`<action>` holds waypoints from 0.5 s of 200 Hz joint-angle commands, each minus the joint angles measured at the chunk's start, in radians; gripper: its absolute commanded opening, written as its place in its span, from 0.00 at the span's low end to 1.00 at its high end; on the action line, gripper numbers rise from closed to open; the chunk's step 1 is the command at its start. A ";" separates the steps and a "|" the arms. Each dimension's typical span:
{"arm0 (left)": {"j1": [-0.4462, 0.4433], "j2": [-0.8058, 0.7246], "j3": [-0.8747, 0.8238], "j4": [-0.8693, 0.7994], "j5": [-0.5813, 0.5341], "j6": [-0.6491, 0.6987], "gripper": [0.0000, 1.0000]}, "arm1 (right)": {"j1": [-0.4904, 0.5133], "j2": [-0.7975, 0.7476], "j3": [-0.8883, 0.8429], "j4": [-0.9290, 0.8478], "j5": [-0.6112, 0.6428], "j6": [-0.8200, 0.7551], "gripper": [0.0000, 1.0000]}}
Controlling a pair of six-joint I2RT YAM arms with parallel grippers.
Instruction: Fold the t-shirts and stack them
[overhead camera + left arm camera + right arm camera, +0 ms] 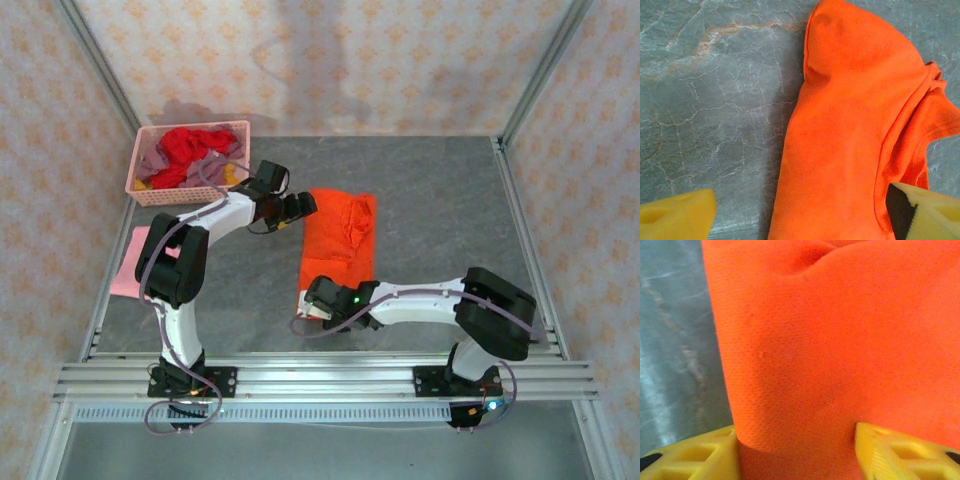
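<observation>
An orange shirt [340, 250] is laid out on the grey desk [440, 220], near the middle. It is folded into a long strip, and its far end is bunched up.

The left claw [300, 207] is held at the far left corner of the orange shirt. From the left wrist, its yellow pads [675, 215] are seen spread wide apart, so this claw is open. Nothing is gripped by it. The shirt's left edge is seen between the pads.

The right claw [312, 300] is placed at the near left corner of the orange shirt. From the right wrist, the cloth is seen between its two yellow pads [690, 457]. The pads are set partly closed around it. It cannot be told if the cloth is gripped.

A pink basket [140, 185] is placed at the far left corner of the desk. A red shirt [190, 145] and a mauve shirt [155, 160] are piled in it. A pink shirt [125, 270] is laid flat at the left edge of the desk, partly hidden by the left arm.
</observation>
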 commanded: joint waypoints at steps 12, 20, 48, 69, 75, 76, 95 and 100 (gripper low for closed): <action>-0.007 0.002 -0.015 0.016 0.005 0.001 0.89 | -0.029 -0.029 0.018 0.043 0.066 0.002 0.56; -0.007 0.003 -0.015 0.019 0.006 -0.001 0.89 | -0.035 -0.034 0.017 0.046 0.064 0.002 0.56; -0.007 0.005 -0.015 0.021 0.008 -0.003 0.89 | -0.040 -0.011 0.026 0.051 0.061 -0.009 0.59; -0.007 0.005 -0.017 0.020 0.007 -0.002 0.89 | -0.038 0.008 0.042 0.049 0.029 -0.005 0.62; -0.007 0.005 -0.017 0.019 0.006 -0.001 0.89 | -0.036 0.012 0.047 0.052 0.024 -0.007 0.62; -0.007 0.006 -0.017 0.019 0.005 -0.001 0.89 | -0.036 0.014 0.047 0.052 0.023 -0.006 0.62; -0.007 0.011 -0.018 0.021 0.007 -0.003 0.89 | -0.029 0.029 0.060 0.055 0.014 -0.010 0.64; -0.007 0.011 -0.017 0.022 0.007 -0.003 0.89 | -0.027 0.031 0.063 0.057 0.012 -0.011 0.64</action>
